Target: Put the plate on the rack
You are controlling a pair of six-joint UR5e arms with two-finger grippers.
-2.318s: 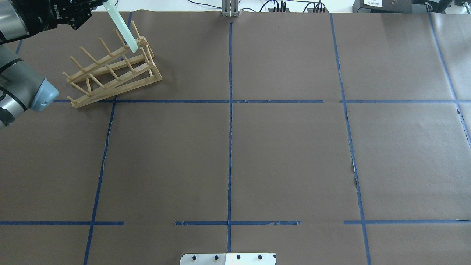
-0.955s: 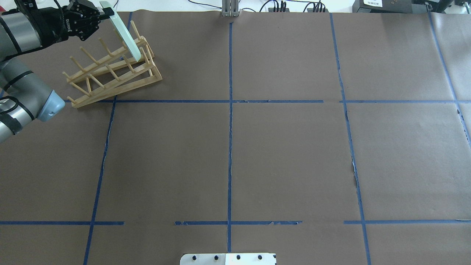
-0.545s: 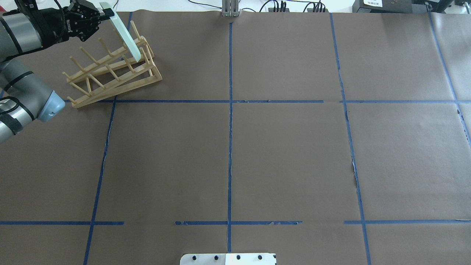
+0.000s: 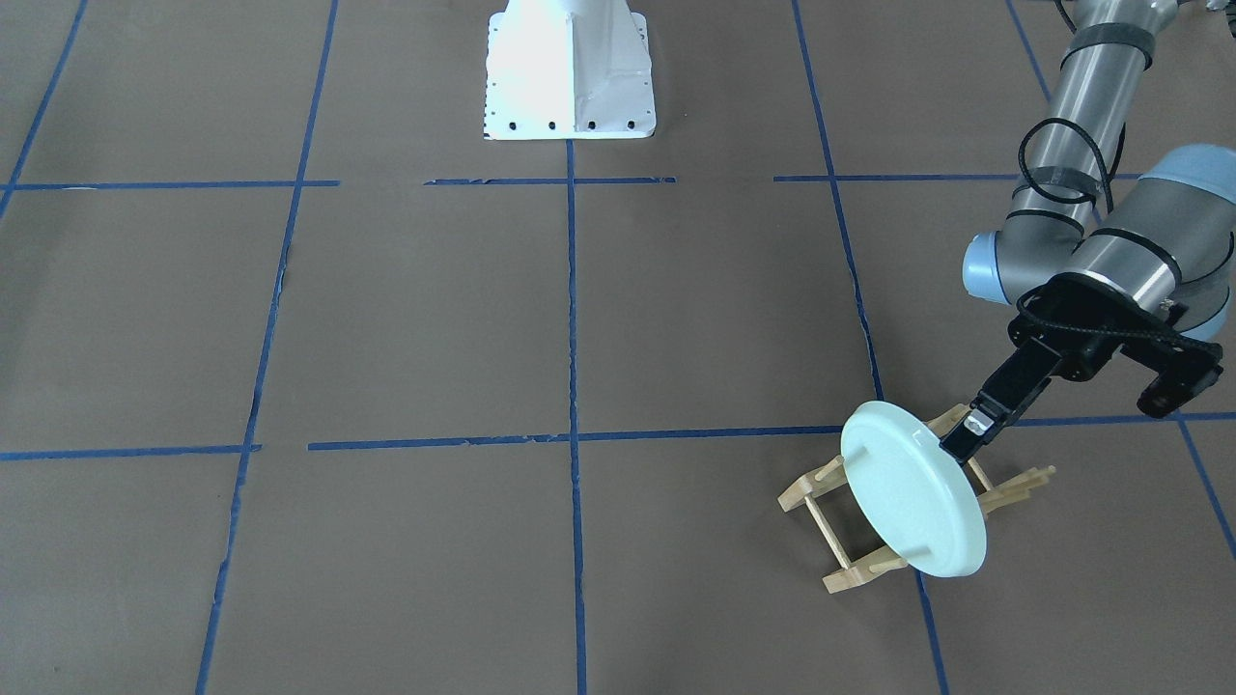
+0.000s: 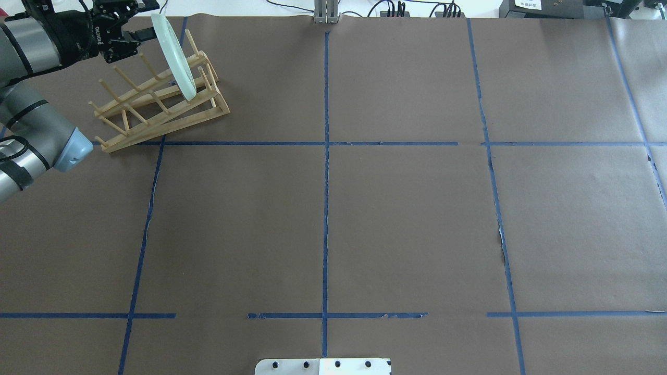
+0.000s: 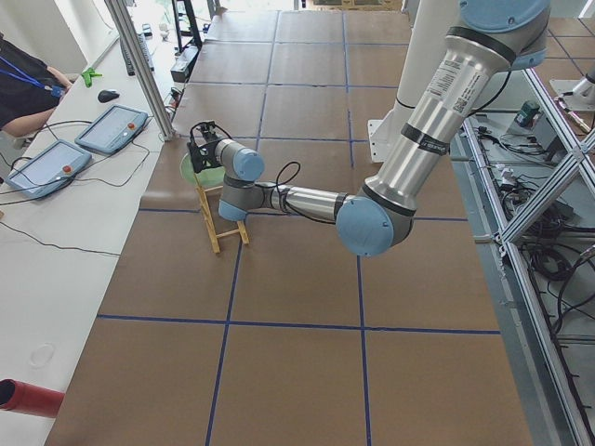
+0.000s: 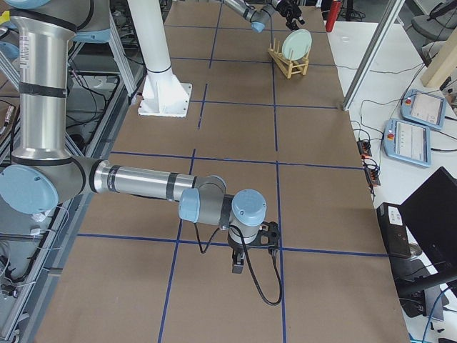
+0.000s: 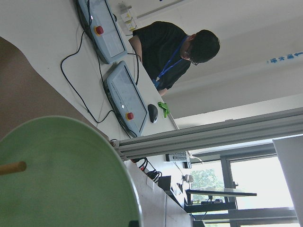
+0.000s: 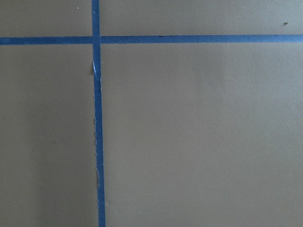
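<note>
Bench (image 5: pixel 406 224) first: brown paper, blue tape grid. L arm (image 4: pixel 1135 227) reaches to the far-left corner of the bench as seen from overhead. R arm (image 7: pixel 136 179) stretches low across the opposite end, well apart from the action.

Rack (image 4: pixel 848 579) sits on the bench in that far-left corner, angled to the tape lines. And the plate (image 4: pixel 912 502) is in it! It stands on edge at the rack's end, tilted, leaning over, bottom rim down btwn the rails. Pale green face fills the lower-left of the L wrist view.

L gripper (image 4: pixel 1062 425) is just beside the plate's top edge, fingers (image 4: pixel 985 415) spread wide apart, gripping nothing. One finger lies right at the rim (touching or not, can't tell); the other is well clear.

R gripper (image 7: pixel 250 246) hangs low over the bench, pointing down. Its wrist cam shows only paper and tape, but its fingers are wide open.

One peg crosses in front of the plate's face.
</note>
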